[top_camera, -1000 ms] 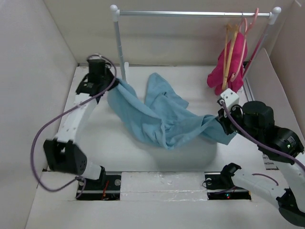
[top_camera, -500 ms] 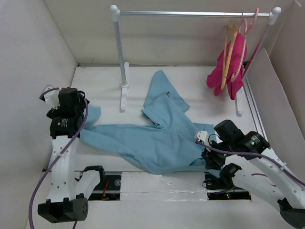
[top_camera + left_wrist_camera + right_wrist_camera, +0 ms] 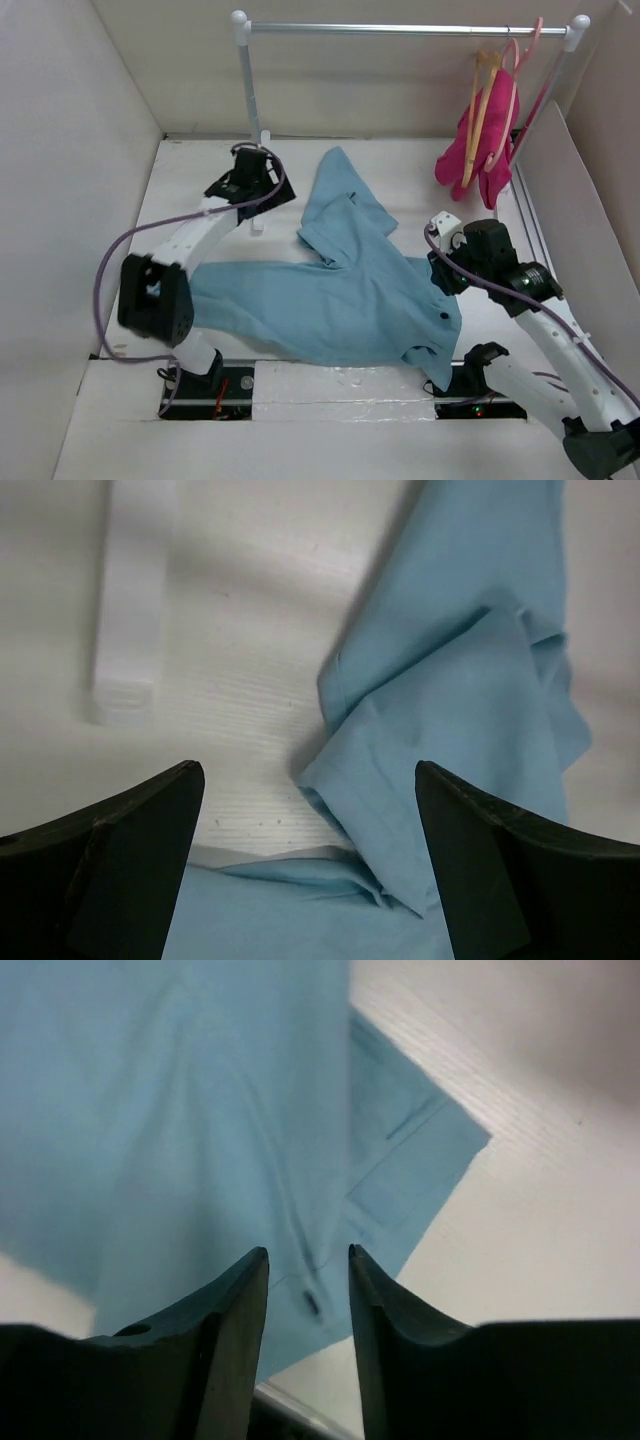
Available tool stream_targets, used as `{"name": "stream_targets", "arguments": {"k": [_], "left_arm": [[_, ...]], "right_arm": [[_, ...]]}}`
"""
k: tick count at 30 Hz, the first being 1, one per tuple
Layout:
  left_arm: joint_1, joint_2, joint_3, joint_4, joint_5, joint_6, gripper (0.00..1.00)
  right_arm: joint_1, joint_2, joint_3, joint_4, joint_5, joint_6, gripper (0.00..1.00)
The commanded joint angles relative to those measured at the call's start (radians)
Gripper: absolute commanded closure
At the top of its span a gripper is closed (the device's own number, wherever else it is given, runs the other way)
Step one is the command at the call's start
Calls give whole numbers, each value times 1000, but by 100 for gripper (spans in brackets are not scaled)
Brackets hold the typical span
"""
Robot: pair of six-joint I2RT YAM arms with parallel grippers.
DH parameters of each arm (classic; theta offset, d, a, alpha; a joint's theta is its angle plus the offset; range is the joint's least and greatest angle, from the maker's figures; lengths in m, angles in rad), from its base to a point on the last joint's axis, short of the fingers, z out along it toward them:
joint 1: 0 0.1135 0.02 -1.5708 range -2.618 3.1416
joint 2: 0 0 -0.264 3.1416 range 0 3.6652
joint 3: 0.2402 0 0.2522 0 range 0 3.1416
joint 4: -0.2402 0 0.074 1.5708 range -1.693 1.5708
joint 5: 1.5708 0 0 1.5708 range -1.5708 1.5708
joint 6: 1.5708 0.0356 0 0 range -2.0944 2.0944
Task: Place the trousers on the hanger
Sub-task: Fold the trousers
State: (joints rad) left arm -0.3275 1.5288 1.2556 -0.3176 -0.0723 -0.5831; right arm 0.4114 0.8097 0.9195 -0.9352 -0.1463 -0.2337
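The light blue trousers lie spread flat on the table, one leg reaching back toward the rack and one corner drooping over the front edge. My left gripper hovers by the rack's left foot, jaws wide open and empty; its wrist view shows the trousers under the left gripper. My right gripper hangs over the trousers' right edge. In its wrist view the right gripper stands narrowly open above the trousers, nothing between its fingers. The wooden hanger hangs at the rail's right end.
A clothes rack with a metal rail spans the back, and its white left foot rests on the table. A magenta garment on a pink hanger hangs beside the wooden one. White walls enclose the table.
Both grippers have let go of the trousers, which dropped from a raised drape to flat on the table. My left arm swung back to the rack foot; the right one moved back from the front edge.
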Motion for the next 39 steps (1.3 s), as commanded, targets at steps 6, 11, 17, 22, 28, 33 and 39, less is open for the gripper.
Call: {"name": "stream_targets", "arguments": {"k": [6, 11, 17, 22, 28, 33, 39], "left_arm": [[42, 351, 106, 114, 279, -37, 13], [42, 430, 99, 196, 387, -76, 13], [42, 439, 21, 267, 485, -129, 15], [42, 416, -36, 288, 522, -147, 24], [30, 375, -119, 379, 525, -182, 69], [65, 189, -163, 427, 482, -235, 100], [105, -150, -119, 186, 321, -156, 100]], "right_arm": [[-291, 15, -352, 577, -19, 232, 29], [-424, 80, -427, 756, -25, 287, 23], [-454, 255, -427, 890, 7, 307, 21], [-454, 456, -432, 1056, -117, 342, 32], [-454, 488, -459, 1156, -182, 369, 100], [-454, 282, -416, 1050, -194, 356, 100], [-454, 82, -286, 805, -204, 284, 100]]}}
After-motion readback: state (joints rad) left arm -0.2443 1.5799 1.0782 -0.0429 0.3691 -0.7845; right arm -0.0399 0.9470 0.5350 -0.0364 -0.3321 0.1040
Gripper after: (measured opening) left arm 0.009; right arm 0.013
